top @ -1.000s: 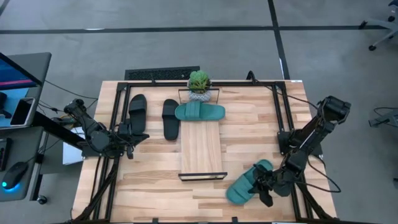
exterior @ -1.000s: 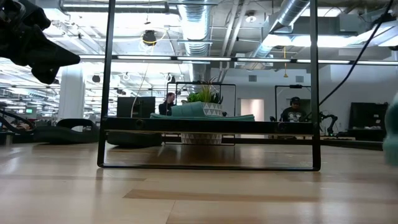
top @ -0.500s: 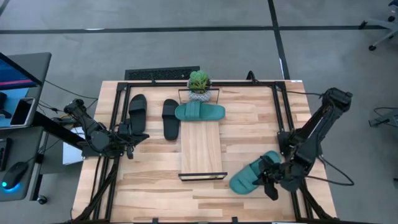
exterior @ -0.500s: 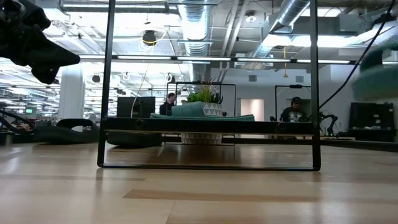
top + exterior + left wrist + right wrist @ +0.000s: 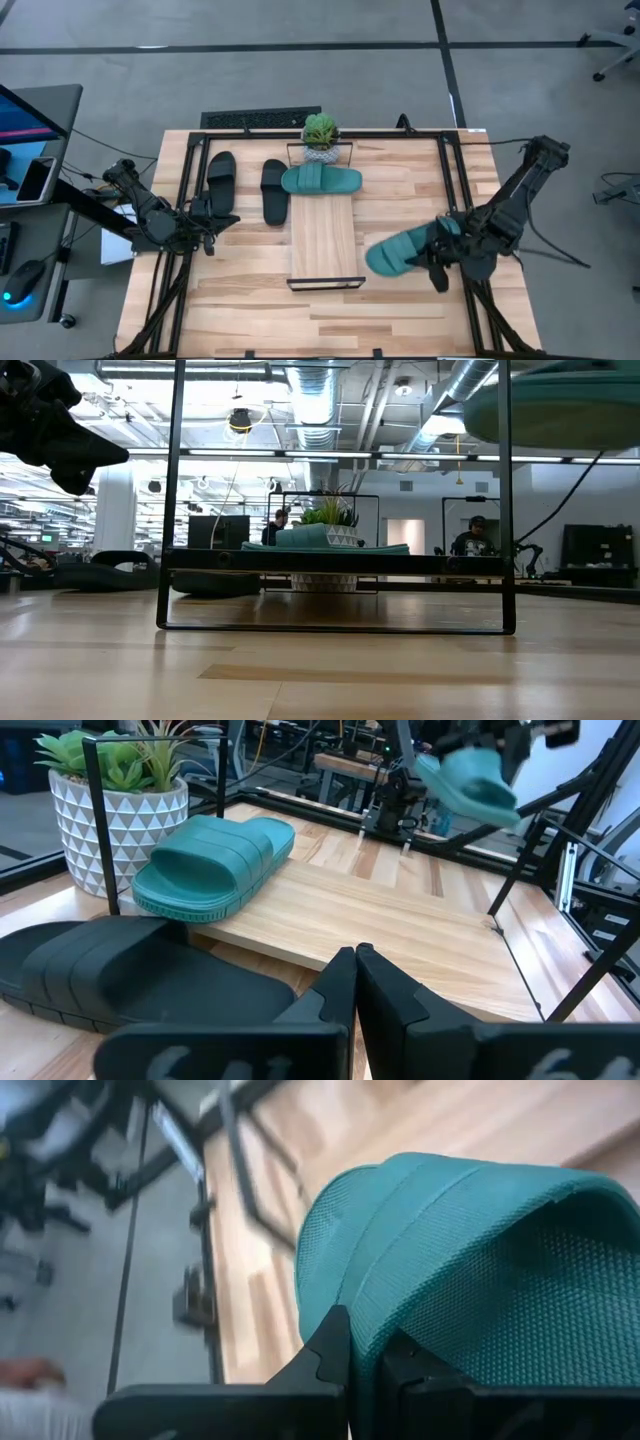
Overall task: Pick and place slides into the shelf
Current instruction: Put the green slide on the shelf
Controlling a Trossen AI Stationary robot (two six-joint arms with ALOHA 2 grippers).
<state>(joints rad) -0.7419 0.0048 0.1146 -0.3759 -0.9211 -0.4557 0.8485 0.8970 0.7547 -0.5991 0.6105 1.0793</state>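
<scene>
The light-wood shelf (image 5: 323,240) lies in the middle of the table, and one teal slide (image 5: 320,180) rests sole down across its far end; it also shows in the left wrist view (image 5: 215,860). Two black slides (image 5: 220,180) (image 5: 273,190) lie on the table left of the shelf. My right gripper (image 5: 437,257) is shut on the second teal slide (image 5: 400,252), held in the air right of the shelf's near end; the slide also shows high in the low view (image 5: 560,405). My left gripper (image 5: 210,215) is shut and empty beside the black slides. My right gripper pinches the teal slide's edge (image 5: 345,1295) between its two fingers, at the side of the strap. The fingers come from the table's right side. The slide is lifted clear of the table and sticks out toward the shelf, roughly level.
A small potted plant (image 5: 320,135) stands just beyond the shelf's far end. A black metal frame (image 5: 455,190) runs around the tabletop, and the shelf's black end frame (image 5: 335,510) stands upright at its near end. Bare board (image 5: 323,250) shows on the shelf's near part.
My right gripper has risen from the table's near right part and moved toward the far edge, still shut on the teal slide. The slide has been lifted clear of the table and has turned from slanted to lying nearly across.
</scene>
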